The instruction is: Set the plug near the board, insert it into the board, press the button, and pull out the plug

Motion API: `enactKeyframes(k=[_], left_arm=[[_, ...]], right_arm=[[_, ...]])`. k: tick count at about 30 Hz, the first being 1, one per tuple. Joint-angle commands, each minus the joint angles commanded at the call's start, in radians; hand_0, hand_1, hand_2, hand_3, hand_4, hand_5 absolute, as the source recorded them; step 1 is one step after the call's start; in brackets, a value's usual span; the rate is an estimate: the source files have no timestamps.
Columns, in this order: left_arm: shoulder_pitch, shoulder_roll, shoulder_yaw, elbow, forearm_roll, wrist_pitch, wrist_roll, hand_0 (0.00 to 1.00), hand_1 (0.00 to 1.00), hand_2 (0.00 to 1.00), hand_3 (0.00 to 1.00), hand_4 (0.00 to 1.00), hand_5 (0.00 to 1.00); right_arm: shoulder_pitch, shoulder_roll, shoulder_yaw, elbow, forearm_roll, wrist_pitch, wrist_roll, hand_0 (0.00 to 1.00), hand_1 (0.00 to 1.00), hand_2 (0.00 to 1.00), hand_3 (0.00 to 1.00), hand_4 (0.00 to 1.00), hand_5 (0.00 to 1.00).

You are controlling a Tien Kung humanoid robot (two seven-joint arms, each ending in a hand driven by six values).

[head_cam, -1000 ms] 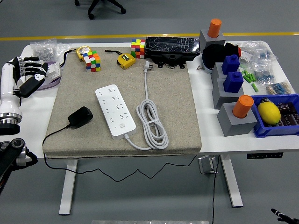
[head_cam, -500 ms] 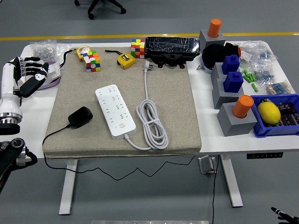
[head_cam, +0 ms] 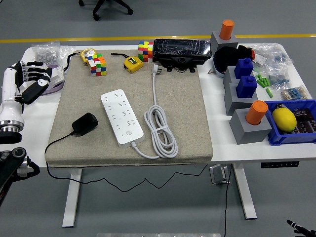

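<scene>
plug (head_cam: 84, 123) left of board (head_cam: 122, 116) | cord coil (head_cam: 161, 131) right | all on mat (head_cam: 187, 108)

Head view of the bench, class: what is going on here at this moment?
Nothing is being handled yet. The black plug lies on the grey mat, left of the white power strip, not inserted, its thin cable trailing off the near edge. The left hand hovers at the table's left edge, fingers loosely curled, holding nothing. The right hand is just visible at the bottom-right corner. The strip's own white cord lies coiled beside it.
</scene>
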Motion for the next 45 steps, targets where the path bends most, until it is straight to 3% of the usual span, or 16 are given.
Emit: enactKeyframes(k=[45], left_arm=[[-0.019, -0.011, -0.011, -0.008, 0.007, -0.005, 0.013, 0.473, 0.485, 0.498, 0.536, 0.757, 0.331]], right_arm=[[0.000, 0.005, 0.039, 0.001, -0.007, -0.001, 0.000, 0.651, 0.647, 0.631, 0.557, 0.984, 0.551]])
